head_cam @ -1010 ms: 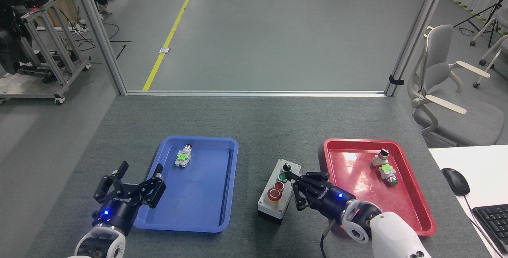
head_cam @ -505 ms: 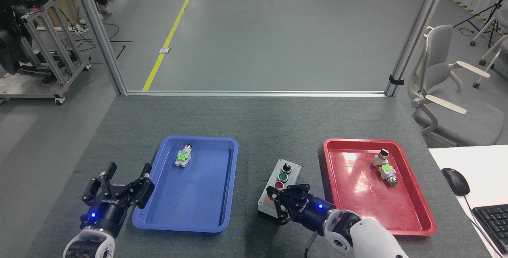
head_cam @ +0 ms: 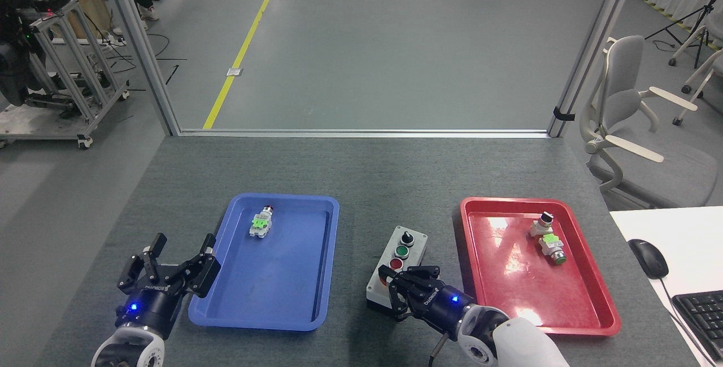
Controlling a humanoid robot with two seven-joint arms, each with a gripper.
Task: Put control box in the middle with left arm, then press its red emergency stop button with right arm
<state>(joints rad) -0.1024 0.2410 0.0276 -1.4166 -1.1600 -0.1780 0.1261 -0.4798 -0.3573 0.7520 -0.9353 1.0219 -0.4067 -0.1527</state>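
The control box (head_cam: 408,247) lies on the grey mat between the two trays, with its black knob at the far end, then a green button and a small red button. My right gripper (head_cam: 386,274) is shut, and its tip rests over the near end of the box. It covers most of the red emergency stop button (head_cam: 384,281), of which only a red sliver shows. I cannot tell how hard it bears on the button. My left gripper (head_cam: 185,241) is open and holds nothing, just left of the blue tray's near corner.
A blue tray (head_cam: 282,310) on the left holds one white-and-green switch part (head_cam: 261,223). On the right, a red tray (head_cam: 508,299) holds two switch parts (head_cam: 548,237). A white desk with a mouse (head_cam: 648,257) and a keyboard borders the mat at the right.
My right gripper has moved along the box from by the green button to the large red button and settled over it. My left gripper moved slightly to the left. The box has not moved.
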